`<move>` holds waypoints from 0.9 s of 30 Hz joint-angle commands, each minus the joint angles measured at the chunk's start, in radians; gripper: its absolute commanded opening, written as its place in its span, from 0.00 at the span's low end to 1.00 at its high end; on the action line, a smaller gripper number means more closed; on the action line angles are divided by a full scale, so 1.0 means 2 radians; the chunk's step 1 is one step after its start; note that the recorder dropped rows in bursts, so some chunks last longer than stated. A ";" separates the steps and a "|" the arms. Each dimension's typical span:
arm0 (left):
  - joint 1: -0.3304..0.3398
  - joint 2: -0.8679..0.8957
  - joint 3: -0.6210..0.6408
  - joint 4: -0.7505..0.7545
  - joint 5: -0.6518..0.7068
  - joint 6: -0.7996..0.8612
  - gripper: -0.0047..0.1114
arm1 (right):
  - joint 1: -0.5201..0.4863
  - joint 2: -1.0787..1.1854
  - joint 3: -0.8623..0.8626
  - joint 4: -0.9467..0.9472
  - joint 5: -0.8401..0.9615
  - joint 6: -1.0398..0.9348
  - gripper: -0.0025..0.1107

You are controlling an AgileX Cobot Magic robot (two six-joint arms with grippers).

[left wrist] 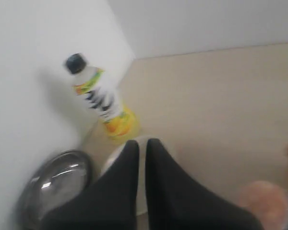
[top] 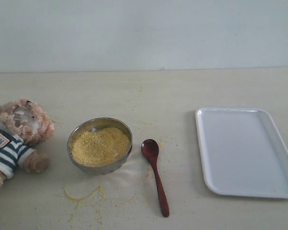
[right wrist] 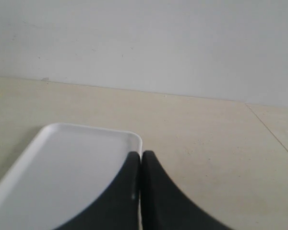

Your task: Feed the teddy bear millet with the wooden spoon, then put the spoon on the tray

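Soft even light, faint shadows; the bottle (left wrist: 98, 96) looks smeared, perhaps motion blur.

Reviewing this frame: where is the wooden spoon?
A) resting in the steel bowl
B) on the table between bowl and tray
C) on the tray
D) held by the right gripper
B: the wooden spoon lies flat on the table, between the steel bowl and the tray, touching neither.
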 commanded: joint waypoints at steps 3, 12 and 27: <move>0.008 0.002 0.005 -0.002 0.277 -0.168 0.08 | 0.001 -0.002 0.000 -0.003 -0.006 -0.001 0.02; 0.056 0.056 0.004 -0.002 0.457 -0.457 0.08 | 0.001 -0.002 0.000 -0.003 -0.006 -0.001 0.02; 0.067 0.024 0.014 0.023 0.465 -0.396 0.08 | 0.001 -0.002 0.000 -0.003 -0.006 -0.001 0.02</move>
